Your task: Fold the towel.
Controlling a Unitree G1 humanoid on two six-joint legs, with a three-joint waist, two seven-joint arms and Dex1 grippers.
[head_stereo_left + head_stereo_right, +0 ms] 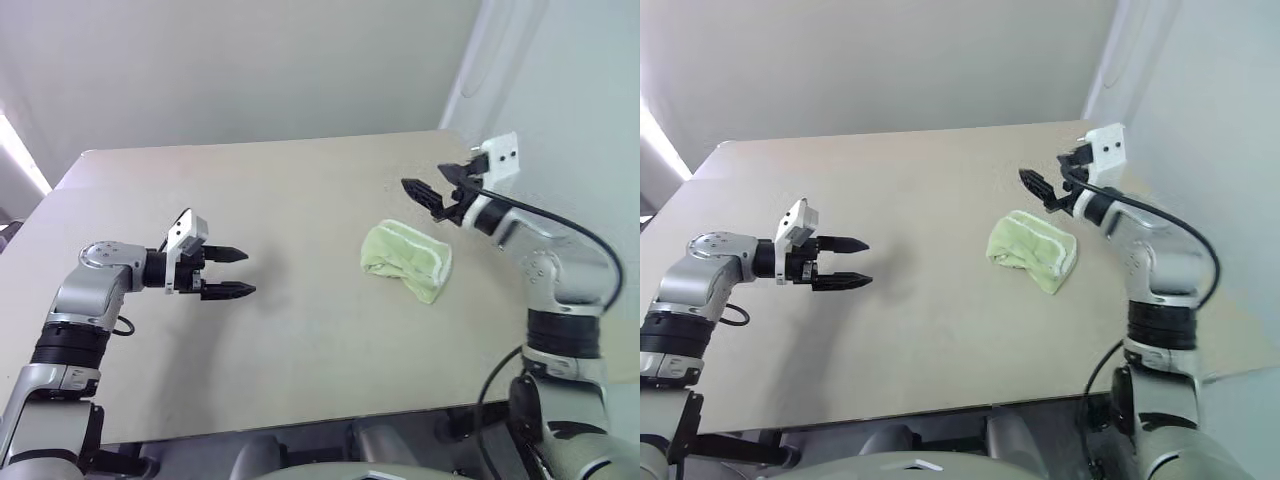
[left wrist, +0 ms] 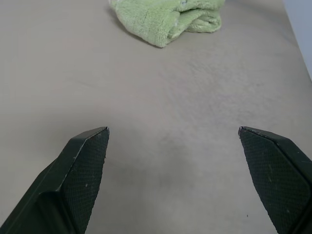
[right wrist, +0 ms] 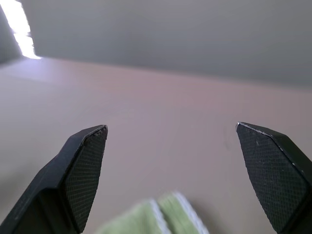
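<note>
On the beige table (image 1: 300,330), the folded towel (image 1: 407,258) lies just below the raised right gripper (image 1: 428,194), jaws spread, empty; the left gripper (image 1: 238,273) hovers level, well apart, released.

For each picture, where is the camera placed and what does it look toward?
Left eye: on the head, looking down over the table; both arms, left tool, right tool, towel.
Right eye: beside it, same scene.
Left wrist: along its open fingers, toward the towel.
Right wrist: along its open fingers, over the towel's edge, toward the wall.
All four share the towel.
</note>
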